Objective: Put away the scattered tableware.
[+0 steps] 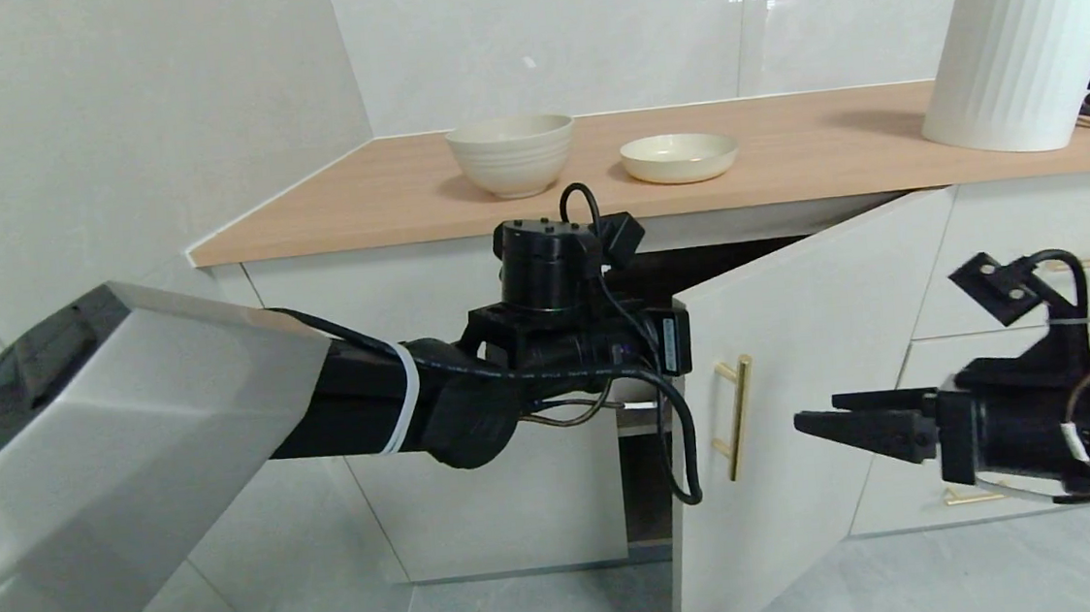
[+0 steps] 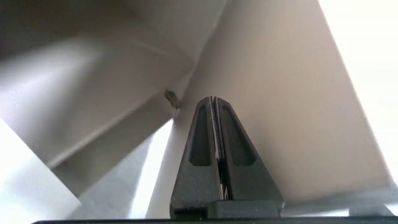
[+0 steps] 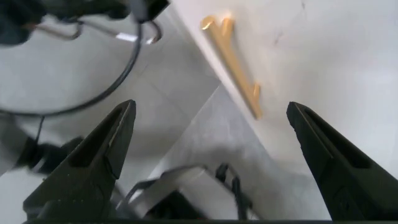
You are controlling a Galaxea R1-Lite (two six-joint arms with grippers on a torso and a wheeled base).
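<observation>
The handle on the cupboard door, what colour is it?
The handle is gold, on a white cupboard door. The head view shows it best.

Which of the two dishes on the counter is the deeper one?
The ribbed bowl on the left; the dish beside it is low and shallow.

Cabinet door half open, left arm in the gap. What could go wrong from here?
1. The right end effector is open and close to the gold handle; pushing the cabinet door inward could pinch the left arm.
2. The left arm's loose cable hangs at the door edge and may snag.
</observation>
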